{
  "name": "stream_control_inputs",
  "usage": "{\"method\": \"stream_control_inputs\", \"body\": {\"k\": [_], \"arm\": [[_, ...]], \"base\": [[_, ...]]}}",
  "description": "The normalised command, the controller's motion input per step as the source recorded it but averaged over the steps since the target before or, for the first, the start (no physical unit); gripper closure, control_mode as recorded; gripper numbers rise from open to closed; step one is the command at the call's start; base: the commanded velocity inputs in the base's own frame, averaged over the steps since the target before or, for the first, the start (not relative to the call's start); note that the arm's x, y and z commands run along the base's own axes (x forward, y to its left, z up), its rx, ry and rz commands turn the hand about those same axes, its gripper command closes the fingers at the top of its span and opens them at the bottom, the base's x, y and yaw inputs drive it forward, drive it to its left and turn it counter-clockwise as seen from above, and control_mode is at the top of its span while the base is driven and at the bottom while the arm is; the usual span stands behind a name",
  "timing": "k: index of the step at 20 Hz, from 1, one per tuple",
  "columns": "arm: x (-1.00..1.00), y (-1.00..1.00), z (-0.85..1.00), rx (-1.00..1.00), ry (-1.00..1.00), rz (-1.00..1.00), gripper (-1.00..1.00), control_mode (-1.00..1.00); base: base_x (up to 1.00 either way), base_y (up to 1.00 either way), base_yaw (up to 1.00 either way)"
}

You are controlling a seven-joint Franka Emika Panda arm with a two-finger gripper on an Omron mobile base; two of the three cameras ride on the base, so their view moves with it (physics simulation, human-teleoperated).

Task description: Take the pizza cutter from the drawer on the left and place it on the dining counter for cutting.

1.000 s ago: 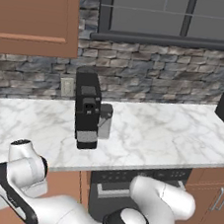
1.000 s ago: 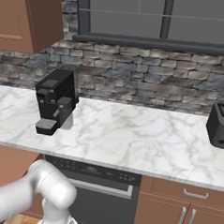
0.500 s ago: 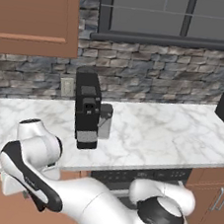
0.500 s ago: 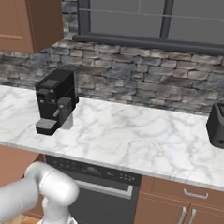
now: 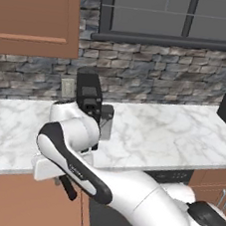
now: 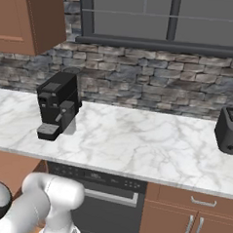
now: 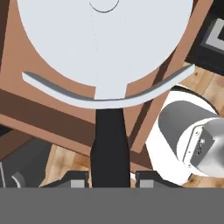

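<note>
CHANGE: arm has swung up beside the coffee machine (image 5: 88, 102) | PINCER (image 7: 110, 177): clenched on pizza cutter (image 7: 105, 39) handle | CUTTER: lifted over the drawer (image 7: 52, 105) | MEANS: pickup looks done, carry to dining table remains

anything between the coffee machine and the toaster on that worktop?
Nothing. In the right base view the marble worktop is bare from the coffee machine across to the toaster.

My cutter wheel (image 7: 105, 39): pale silver-grey
Its handle (image 7: 110, 146): black
Worktop (image 5: 167, 136): white, grey-veined
Coffee machine (image 6: 58, 105): black
</note>
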Motion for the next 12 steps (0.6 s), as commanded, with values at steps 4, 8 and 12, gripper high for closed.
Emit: {"method": "stream_control_inputs", "body": {"k": [4, 8, 12], "arm": [[0.00, -1.00, 0.23, 0.00, -0.08, -0.01, 1.00, -1.00], [0.00, -1.00, 0.24, -0.04, -0.05, -0.06, 1.00, -1.00], [0.00, -1.00, 0.24, -0.04, -0.05, -0.11, 1.00, -1.00]], "base": [[0.00, 0.00, 0.00], [0.00, 0.00, 0.00], [0.00, 0.00, 0.00]]}}
